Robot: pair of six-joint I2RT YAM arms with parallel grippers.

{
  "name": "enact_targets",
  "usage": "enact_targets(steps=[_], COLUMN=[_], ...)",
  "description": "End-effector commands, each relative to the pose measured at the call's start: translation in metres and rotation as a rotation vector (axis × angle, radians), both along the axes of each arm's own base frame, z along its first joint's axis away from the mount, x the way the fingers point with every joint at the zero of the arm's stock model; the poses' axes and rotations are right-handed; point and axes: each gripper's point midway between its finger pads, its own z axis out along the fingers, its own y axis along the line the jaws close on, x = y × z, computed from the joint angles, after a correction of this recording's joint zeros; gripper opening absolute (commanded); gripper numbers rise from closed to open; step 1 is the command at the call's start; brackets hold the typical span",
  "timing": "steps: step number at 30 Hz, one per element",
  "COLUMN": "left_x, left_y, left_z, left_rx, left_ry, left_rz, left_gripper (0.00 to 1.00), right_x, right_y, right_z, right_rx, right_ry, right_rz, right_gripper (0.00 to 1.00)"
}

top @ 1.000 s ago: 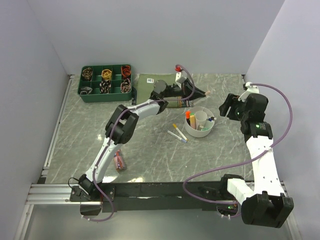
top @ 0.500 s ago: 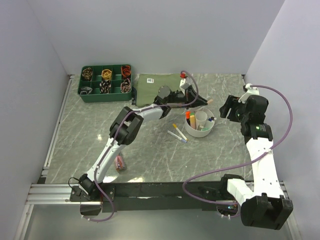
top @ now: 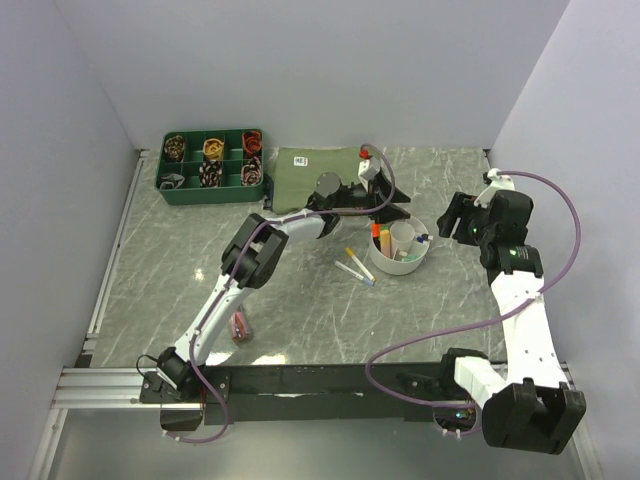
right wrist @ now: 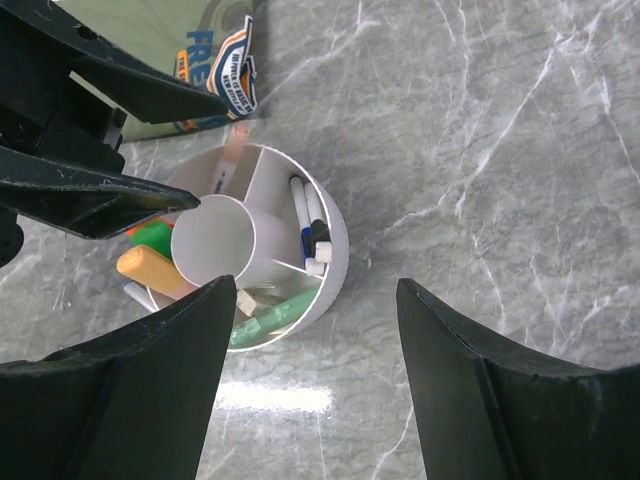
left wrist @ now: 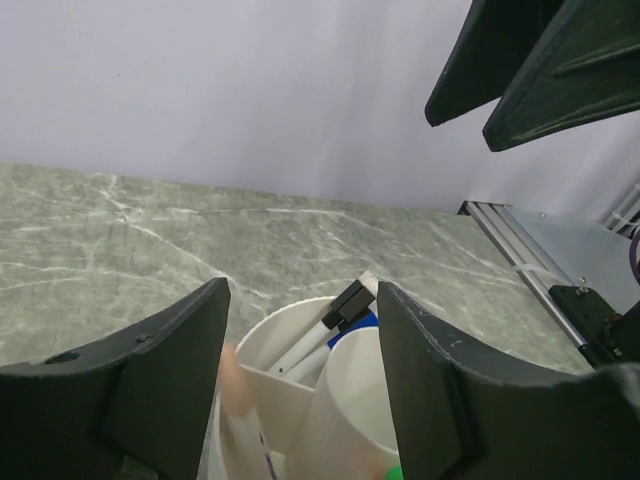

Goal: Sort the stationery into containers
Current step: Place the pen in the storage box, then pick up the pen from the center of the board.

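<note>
While the left claw (left wrist: 300, 292) hangs wide open over the far side of the white round organiser (top: 400, 268), a blurred pale pink stick (right wrist: 234, 152) stands in the compartment below its spread fingers. An orange highlighter (right wrist: 155, 272) and black-capped pens (right wrist: 308, 225) fill other compartments. The right claw (right wrist: 315, 287) hovers open to the right of the organiser. Two pens (top: 355, 267) lie on the table (top: 300, 300) just left of it.
</note>
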Motion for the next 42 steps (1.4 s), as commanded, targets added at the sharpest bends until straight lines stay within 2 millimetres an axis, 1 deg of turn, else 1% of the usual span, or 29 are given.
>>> enact_targets(steps=[1, 3, 4, 6, 7, 8, 9, 10, 11, 12, 13, 14, 15, 16, 17, 19, 21, 23, 24, 26, 30, 31, 33, 34, 36, 37, 39, 40, 42], left_x=[-0.005, -0.004, -0.009, -0.006, -0.013, -0.012, -0.012, -0.022, -0.019, -0.022, -0.05, -0.046, -0.059, -0.065, -0.081, -0.085, -0.092, -0.091, -0.093, -0.097, -0.105, -0.11, -0.113, -0.116, -0.119, -0.122, -0.121, -0.123, -0.117], left_y=[0.018, 0.033, 0.043, 0.064, 0.077, 0.092, 0.1, 0.114, 0.127, 0.134, 0.156, 0.163, 0.173, 0.18, 0.191, 0.2, 0.208, 0.205, 0.206, 0.199, 0.18, 0.172, 0.164, 0.154, 0.146, 0.136, 0.127, 0.122, 0.115], left_z=[0.061, 0.082, 0.099, 0.109, 0.12, 0.116, 0.112, 0.098, 0.086, 0.073, 0.041, 0.023, 0.008, -0.002, -0.017, -0.036, -0.05, -0.057, -0.065, -0.069, -0.072, -0.077, -0.081, -0.085, -0.09, -0.095, -0.103, -0.105, -0.106], left_rx=[-0.077, -0.1, -0.101, -0.066, -0.044, 0.009, 0.051, 0.174, 0.22, 0.28, 0.469, 0.524, 0.599, 0.649, 0.712, 0.79, 0.835, 0.839, 0.849, 0.853, 0.837, 0.833, 0.83, 0.82, 0.824, 0.818, 0.848, 0.856, 0.866], left_ry=[-0.102, -0.098, -0.104, -0.104, -0.098, -0.08, -0.104, 0.015, -0.145, -0.212, -0.062, -0.34, -0.359, -0.383, -0.374, -0.356, -0.337, -0.333, -0.325, -0.326, -0.368, -0.37, -0.372, -0.389, -0.382, -0.394, -0.343, -0.333, -0.308], left_rz=[0.002, 0.007, 0.013, 0.032, 0.034, 0.018, 0.016, -0.006, -0.005, 0.001, -0.049, -0.055, -0.102, -0.137, -0.2, -0.226, -0.257, -0.249, -0.248, -0.251, -0.286, -0.306, -0.317, -0.324, -0.326, -0.331, -0.302, -0.3, -0.268], left_gripper=[0.66, 0.65, 0.65, 0.65, 0.65, 0.65, 0.65, 0.64, 0.64, 0.64, 0.64, 0.64, 0.64, 0.62, 0.62, 0.58, 0.57, 0.56, 0.56, 0.57, 0.57, 0.56, 0.56, 0.55, 0.55, 0.55, 0.55, 0.54, 0.54], right_x=[0.01, 0.011, 0.012, 0.011, 0.011, 0.009, 0.007, 0.005, 0.003, -0.001, -0.003, -0.006, -0.01, -0.013, -0.017, -0.024, -0.032, -0.037, -0.04, -0.041, -0.043, -0.044, -0.046, -0.048, -0.052, -0.053, -0.058, -0.06, -0.063], right_y=[-0.002, -0.001, -0.002, -0.002, -0.003, -0.002, -0.001, 0.0, 0.005, 0.008, 0.011, 0.016, 0.02, 0.023, 0.031, 0.037, 0.045, 0.049, 0.05, 0.048, 0.048, 0.048, 0.048, 0.049, 0.047, 0.047, 0.046, 0.047, 0.047], right_z=[0.01, 0.013, 0.016, 0.022, 0.024, 0.026, 0.028, 0.029, 0.028, 0.029, 0.029, 0.026, 0.028, 0.028, 0.027, 0.025, 0.021, 0.019, 0.016, 0.017, 0.021, 0.02, 0.02, 0.019, 0.018, 0.017, 0.017, 0.017, 0.019], right_rx=[0.002, 0.002, -0.003, -0.012, -0.021, -0.027, -0.031, -0.043, -0.036, -0.04, -0.041, -0.032, -0.027, -0.031, -0.013, -0.042, -0.052, -0.061, -0.068, -0.081, -0.082, -0.076, -0.07, -0.071, -0.079, -0.08, -0.087, -0.088, -0.089], right_ry=[-0.046, -0.054, -0.062, -0.077, -0.084, -0.089, -0.099, -0.106, -0.107, -0.113, -0.121, -0.119, -0.13, -0.135, -0.136, -0.139, -0.127, -0.114, -0.098, -0.095, -0.106, -0.105, -0.11, -0.11, -0.109, -0.103, -0.094, -0.095, -0.098], right_rz=[0.003, 0.005, 0.008, 0.008, 0.012, 0.016, 0.025, 0.039, 0.07, 0.089, 0.114, 0.142, 0.163, 0.185, 0.229, 0.291, 0.355, 0.398, 0.411, 0.413, 0.403, 0.4, 0.392, 0.39, 0.383, 0.381, 0.378, 0.38, 0.38], right_gripper=[0.73, 0.73, 0.73, 0.73, 0.73, 0.73, 0.73, 0.74, 0.74, 0.75, 0.75, 0.75, 0.75, 0.75, 0.74, 0.74, 0.74, 0.74, 0.74, 0.74, 0.75, 0.75, 0.74, 0.75, 0.74, 0.75, 0.74, 0.74, 0.74])
